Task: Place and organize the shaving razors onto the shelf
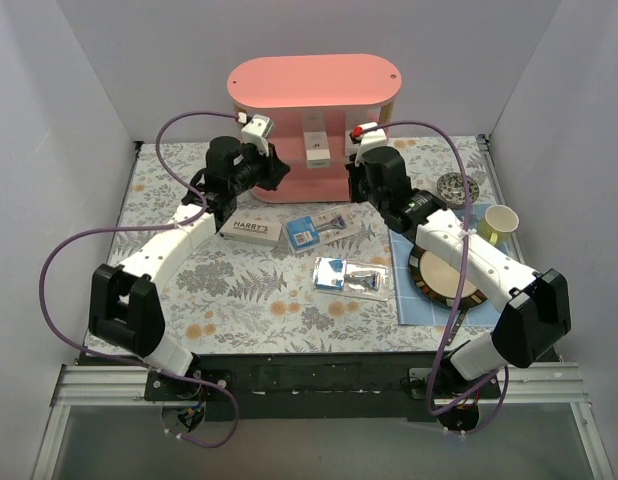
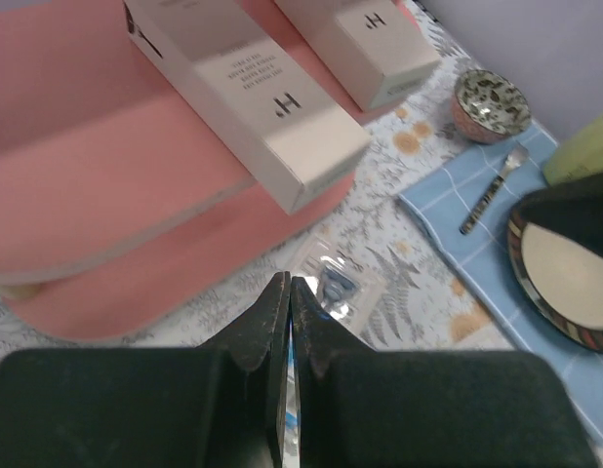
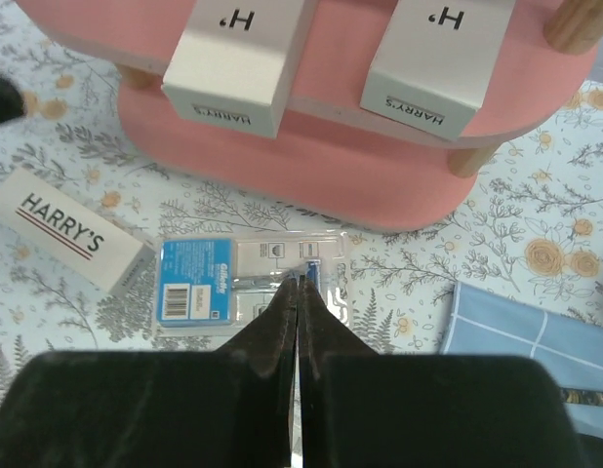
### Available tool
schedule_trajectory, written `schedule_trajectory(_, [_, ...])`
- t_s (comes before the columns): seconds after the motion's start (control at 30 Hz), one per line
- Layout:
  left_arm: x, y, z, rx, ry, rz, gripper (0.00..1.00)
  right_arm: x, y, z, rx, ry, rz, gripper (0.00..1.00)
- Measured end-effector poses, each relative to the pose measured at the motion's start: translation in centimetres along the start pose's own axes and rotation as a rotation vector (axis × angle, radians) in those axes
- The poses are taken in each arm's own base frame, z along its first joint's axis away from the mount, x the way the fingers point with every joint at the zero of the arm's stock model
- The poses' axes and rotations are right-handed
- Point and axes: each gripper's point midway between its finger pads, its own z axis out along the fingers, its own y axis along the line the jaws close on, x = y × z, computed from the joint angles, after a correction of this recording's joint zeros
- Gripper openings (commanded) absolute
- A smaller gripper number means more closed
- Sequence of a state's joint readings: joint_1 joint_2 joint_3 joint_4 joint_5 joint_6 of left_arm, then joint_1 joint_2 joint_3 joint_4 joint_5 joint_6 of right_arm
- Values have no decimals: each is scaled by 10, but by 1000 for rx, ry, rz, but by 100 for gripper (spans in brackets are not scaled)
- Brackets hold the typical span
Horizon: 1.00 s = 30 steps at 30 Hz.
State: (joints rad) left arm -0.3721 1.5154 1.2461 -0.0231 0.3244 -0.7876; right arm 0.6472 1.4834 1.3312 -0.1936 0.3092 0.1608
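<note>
Top view: the pink shelf [image 1: 311,85] stands at the desk's far edge. In front of it on the desk lie a HARRY'S box [image 1: 251,230], a blue-carded blister pack [image 1: 317,230] and a second blister pack [image 1: 351,277].

Left wrist view: the left hand [image 2: 290,288] is clenched and empty beside the shelf, where two white boxes [image 2: 248,93] overhang a tier.

Right wrist view: the right hand [image 3: 299,285] is clenched on nothing, above the blue-carded blister pack.

Plain pale grey walls [image 1: 309,30] box me in on the left, far and right sides, under soft, even light. My table wears a cloth [image 1: 239,300] printed with leaves and flowers, ending near me in a black strip [image 1: 309,375] and a metal rail [image 1: 99,385]. Nearer still lies what may be a glossy grey floor [image 1: 309,445].
</note>
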Motion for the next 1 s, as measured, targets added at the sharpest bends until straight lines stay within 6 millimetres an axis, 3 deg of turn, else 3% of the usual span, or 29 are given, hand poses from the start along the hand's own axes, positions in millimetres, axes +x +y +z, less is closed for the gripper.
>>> schedule_trajectory(0.17, [8, 24, 35, -79, -37, 19, 0, 17, 0, 0, -38, -30, -75, 1])
schedule_trajectory(0.37, [24, 41, 61, -123, -35, 22, 0, 4, 8, 1, -87, -108, -105, 1])
schedule_trajectory(0.67, [-2, 42, 83, -120, -118, 47, 0, -14, 17, 10, -124, -197, -147, 1])
schedule_trajectory(1.0, [-14, 52, 107, -129, -167, 81, 0, 16, 26, 47, -152, -142, -183, 1])
